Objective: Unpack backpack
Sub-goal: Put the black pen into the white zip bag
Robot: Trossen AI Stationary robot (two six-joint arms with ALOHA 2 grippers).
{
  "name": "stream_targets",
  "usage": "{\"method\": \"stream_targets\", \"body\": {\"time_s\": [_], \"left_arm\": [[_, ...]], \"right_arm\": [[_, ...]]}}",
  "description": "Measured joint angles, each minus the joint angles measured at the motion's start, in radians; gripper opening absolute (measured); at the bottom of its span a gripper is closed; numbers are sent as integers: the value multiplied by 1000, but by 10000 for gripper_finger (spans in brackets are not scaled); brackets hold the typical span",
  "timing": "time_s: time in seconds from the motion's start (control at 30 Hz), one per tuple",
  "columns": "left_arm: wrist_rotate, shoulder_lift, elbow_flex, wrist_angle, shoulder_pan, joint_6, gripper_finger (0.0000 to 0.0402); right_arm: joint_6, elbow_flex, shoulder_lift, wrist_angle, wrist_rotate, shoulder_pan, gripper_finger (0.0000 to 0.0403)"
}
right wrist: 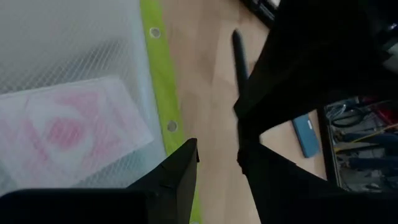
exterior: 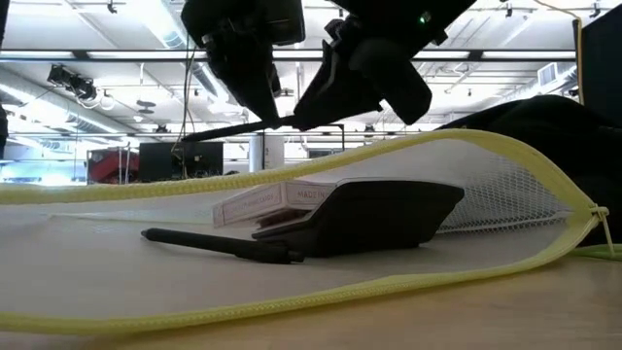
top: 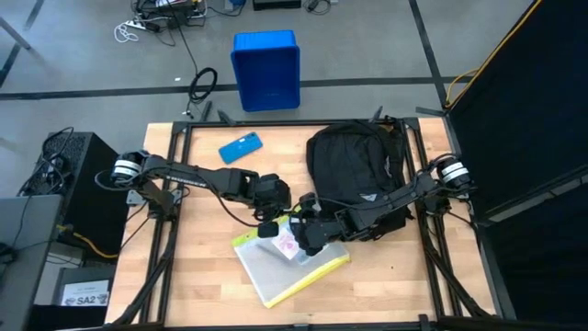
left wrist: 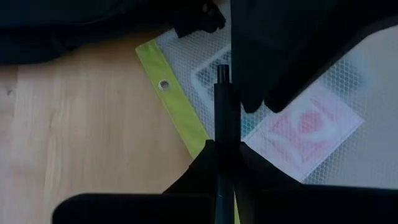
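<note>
You can't see into the backpack, which lies at the table's far right with the right arm crossing it, and in the low view only its dark bulk shows behind the yellow-edged mesh pouch. Your left gripper is clamped on a thin black pen over the pouch's edge; your right gripper, just beside it, has its jaws partly apart, and nothing shows between them. A pink card box and a dark case sit inside the pouch, a blue phone lies farther back, and a blue bin stands on the floor beyond.
</note>
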Motion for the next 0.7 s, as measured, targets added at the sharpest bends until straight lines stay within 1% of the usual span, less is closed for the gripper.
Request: {"method": "stream_targets", "body": {"time_s": [0.23, 0.37, 0.5, 0.7], "left_arm": [[11, 0, 0, 14, 0, 1, 0], [26, 0, 0, 30, 0, 2, 2], [65, 0, 1, 49, -2, 2, 2], [70, 0, 1, 55, 0, 4, 2]], "right_arm": [[-60, 0, 26, 56, 23, -12, 104], [-57, 0, 27, 64, 24, -30, 103], [-58, -1, 27, 63, 83, -44, 102], [-51, -1, 27, 61, 74, -62, 100]]}}
